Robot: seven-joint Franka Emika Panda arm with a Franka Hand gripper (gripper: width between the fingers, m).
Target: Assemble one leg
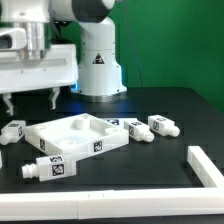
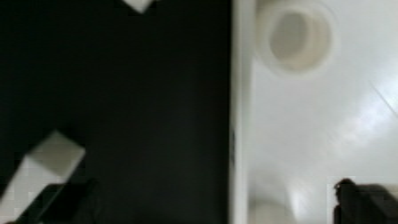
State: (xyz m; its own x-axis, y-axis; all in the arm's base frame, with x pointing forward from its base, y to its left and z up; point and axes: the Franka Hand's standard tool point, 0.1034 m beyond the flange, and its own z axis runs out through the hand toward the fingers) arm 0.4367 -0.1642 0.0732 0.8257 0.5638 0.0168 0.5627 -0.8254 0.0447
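Observation:
Several legs lie on the black table in the exterior view. One leg (image 1: 50,168) lies in front of the large white square panel (image 1: 75,135), one (image 1: 12,130) at the panel's left, and two (image 1: 135,127) (image 1: 162,125) at its right. My gripper (image 1: 30,100) hangs open and empty above the table at the far left, over the panel's left edge and the left leg, clear of every part. In the wrist view my gripper (image 2: 214,205) shows only dark fingertips (image 2: 365,200) wide apart, over black table and a blurred white surface (image 2: 320,120) with a round recess.
The robot's white base (image 1: 98,65) stands behind the panel. A white L-shaped rail (image 1: 205,165) lies at the exterior view's right, and a white strip (image 1: 60,205) runs along the front edge. A small white corner (image 2: 54,155) shows in the wrist view.

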